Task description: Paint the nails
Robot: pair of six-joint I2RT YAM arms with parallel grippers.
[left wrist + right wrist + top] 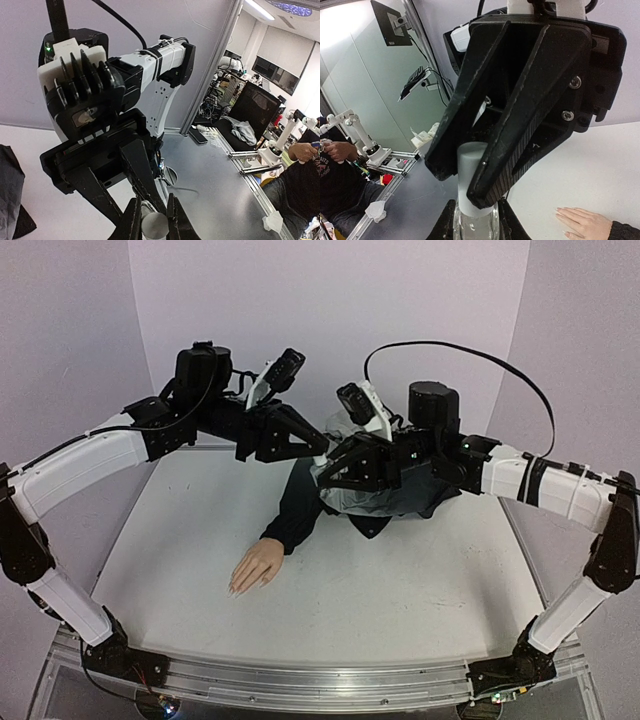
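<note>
A dark garment [298,506] lies bunched on the white table [400,580].

The left gripper [318,453] and right gripper [328,473] meet tip to tip above the dark sleeve [300,506], the mannequin hand [255,568] flat on the table [420,585].

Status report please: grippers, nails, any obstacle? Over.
Left gripper shut on cap. Right gripper shut on bottle. Nails exposed on mannequin hand; nothing in the way.

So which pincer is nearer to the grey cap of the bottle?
Left. The left pincer is shut on the grey cap itself; the right pincer grips the glass bottle right beside it.
</note>
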